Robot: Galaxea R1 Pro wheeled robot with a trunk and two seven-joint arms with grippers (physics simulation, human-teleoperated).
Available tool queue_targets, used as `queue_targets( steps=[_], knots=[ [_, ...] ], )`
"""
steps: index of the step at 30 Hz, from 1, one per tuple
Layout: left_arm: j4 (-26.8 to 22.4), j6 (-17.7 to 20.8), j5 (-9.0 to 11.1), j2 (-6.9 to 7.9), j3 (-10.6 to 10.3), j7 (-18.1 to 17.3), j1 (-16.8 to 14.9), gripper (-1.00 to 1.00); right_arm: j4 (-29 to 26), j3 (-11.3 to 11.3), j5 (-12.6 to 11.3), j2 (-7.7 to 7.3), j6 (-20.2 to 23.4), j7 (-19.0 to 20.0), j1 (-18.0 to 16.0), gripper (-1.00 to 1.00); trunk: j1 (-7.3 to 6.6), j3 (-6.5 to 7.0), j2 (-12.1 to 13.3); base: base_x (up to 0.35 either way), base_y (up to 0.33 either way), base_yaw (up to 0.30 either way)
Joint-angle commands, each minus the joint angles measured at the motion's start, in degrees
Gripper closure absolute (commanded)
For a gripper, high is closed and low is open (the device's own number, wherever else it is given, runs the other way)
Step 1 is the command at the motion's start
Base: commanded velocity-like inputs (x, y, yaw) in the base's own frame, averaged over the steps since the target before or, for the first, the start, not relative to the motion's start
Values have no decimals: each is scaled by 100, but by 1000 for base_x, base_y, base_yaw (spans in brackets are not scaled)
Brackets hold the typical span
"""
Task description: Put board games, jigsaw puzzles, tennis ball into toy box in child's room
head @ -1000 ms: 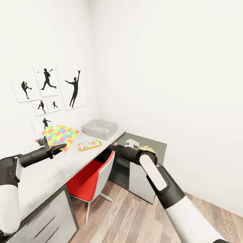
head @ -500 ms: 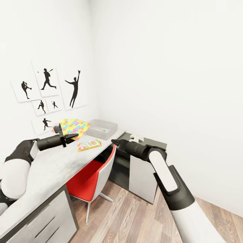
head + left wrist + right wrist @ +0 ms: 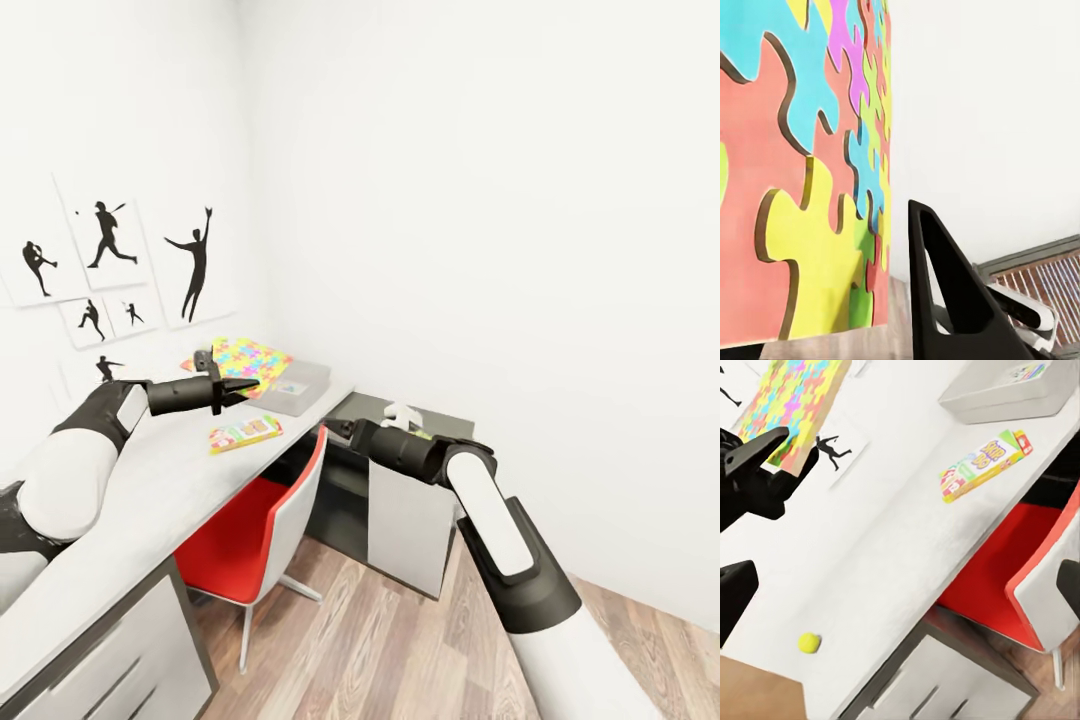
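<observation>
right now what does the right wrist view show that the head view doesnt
Right wrist view alone: the tennis ball lying on the table well back from its front edge.

Head view alone: the dark grey corner section of the desk and the right gripper.

Shared: the left gripper shut on a jigsaw puzzle, holding it up off the table, the toy box with something colourful already inside, a board game flat on the table, and the red chair.

The head view looks forward and down over the table [image 3: 150, 480] toward the room corner. The left wrist view sits very close to a jigsaw puzzle [image 3: 802, 172]. The right wrist view faces the same table [image 3: 907, 532], apparently from above.
</observation>
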Motion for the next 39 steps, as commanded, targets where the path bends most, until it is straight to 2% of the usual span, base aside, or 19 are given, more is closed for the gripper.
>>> queue_targets(
  steps=[1,3,6,10,13,14,15,16,29,39],
  knots=[
    [-1,36,-43,-40,55,71,-13,100,-4,-22,-64,-4,45,-59,14,-100,3,-3,-5,0,0,-272],
    [0,27,-28,-83,67,168,-21,100,-5,-112,-68,-11,154,-58,29,-100,3,-3,-5,0,0,-275],
    [1,4,-17,-180,58,251,-19,100,13,-364,-74,-11,418,-48,45,-100,3,-3,-5,0,0,-277],
    [-5,5,-8,-153,106,237,28,100,43,-444,-70,21,473,-59,51,-100,3,-3,-5,0,0,-224],
    [-10,3,6,11,356,163,50,100,52,-454,-43,54,473,-68,48,-100,3,-3,-5,21,0,-69],
    [-12,4,6,70,469,134,55,100,53,-454,-38,63,473,-69,47,-100,3,-3,-5,145,0,-26],
    [-15,6,7,179,692,102,59,100,54,-453,-36,82,473,-73,43,-100,3,-3,-5,266,0,-9],
    [-16,8,7,201,739,97,60,100,51,-450,-33,86,473,-74,44,-100,3,-3,-5,265,0,-6],
    [-16,6,-13,247,819,88,71,100,55,-448,-17,95,452,-75,44,-100,3,-3,-5,97,0,-1],
    [-24,-11,-11,241,826,129,72,100,62,-451,-11,96,447,-75,44,-100,3,16,-5,295,0,62]
  ],
)
